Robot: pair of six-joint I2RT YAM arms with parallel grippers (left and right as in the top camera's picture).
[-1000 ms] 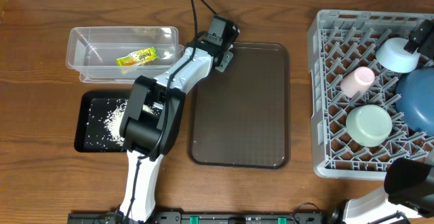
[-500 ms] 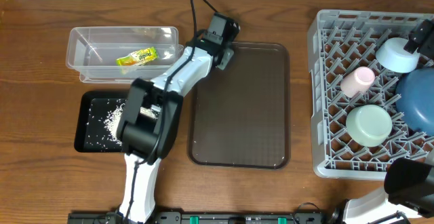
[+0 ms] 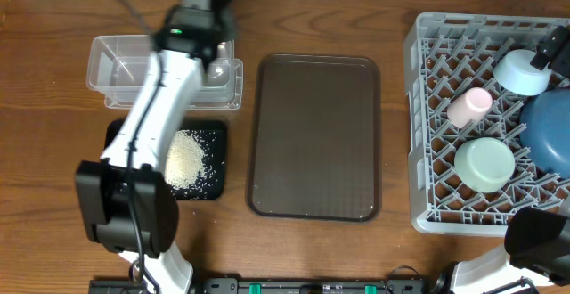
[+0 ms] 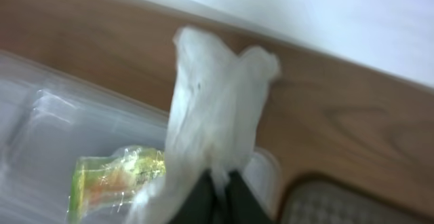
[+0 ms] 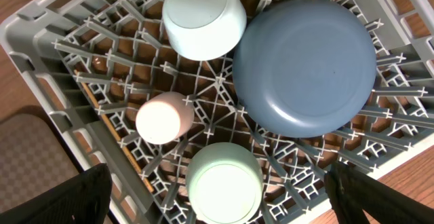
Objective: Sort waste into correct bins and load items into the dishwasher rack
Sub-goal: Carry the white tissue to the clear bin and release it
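Observation:
My left gripper (image 4: pixel 218 184) is shut on the crumpled white tissue (image 4: pixel 217 108), which hangs blurred above the clear tub (image 4: pixel 41 129). The yellow-green snack wrapper (image 4: pixel 115 176) lies inside that tub (image 3: pixel 111 62). White rice (image 3: pixel 185 159) is heaped in the black tray (image 3: pixel 212 187). The grey dishwasher rack (image 3: pixel 427 214) holds the dark blue bowl (image 3: pixel 548 134), the mint-green bowl (image 3: pixel 485 165), the light blue bowl (image 3: pixel 521 71) and the pink cup (image 3: pixel 469 105). My right gripper (image 5: pixel 230 197) stands open above the rack (image 5: pixel 47 20), over the mint bowl (image 5: pixel 224 183).
A large brown serving tray (image 3: pixel 313 134) lies between the bins and the rack. The left arm (image 3: pixel 156 107) stretches over the tub's right half and hides the wrapper from above. The pale wall runs close behind the tub.
The left arm swung left from the brown tray's back-left corner to above the clear tub, and its gripper shut on the tissue. The rice in the black tray is now uncovered. The right arm stayed put.

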